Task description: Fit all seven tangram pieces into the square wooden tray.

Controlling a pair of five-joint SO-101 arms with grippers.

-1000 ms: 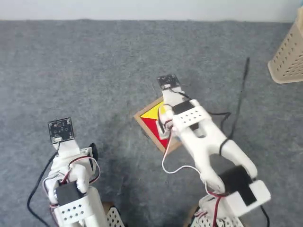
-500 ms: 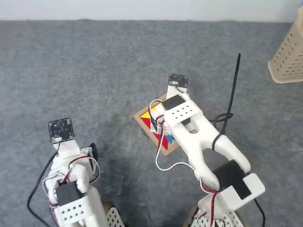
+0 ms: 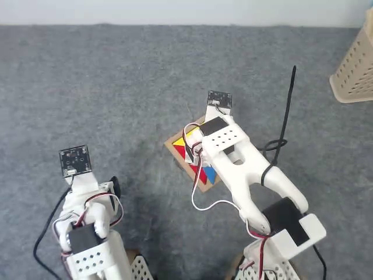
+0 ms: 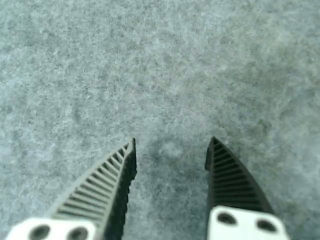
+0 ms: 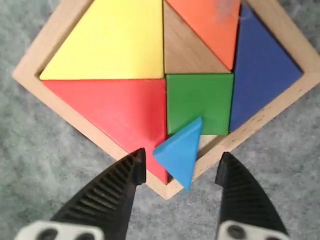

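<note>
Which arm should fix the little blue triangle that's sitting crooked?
Probably the right. Its open hand hangs over the tray, with the blue triangle just below it. The left hand is open over bare carpet, away from the tray.

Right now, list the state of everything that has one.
Wooden tray: partly filled.
Yellow triangle: seated.
Red triangle: seated.
Green square: seated.
Orange piece: seated.
Dark blue piece: seated.
Light blue triangle: unseated, askew across green square and tray rim.
Left gripper: open, empty.
Right gripper: open, empty.
</note>
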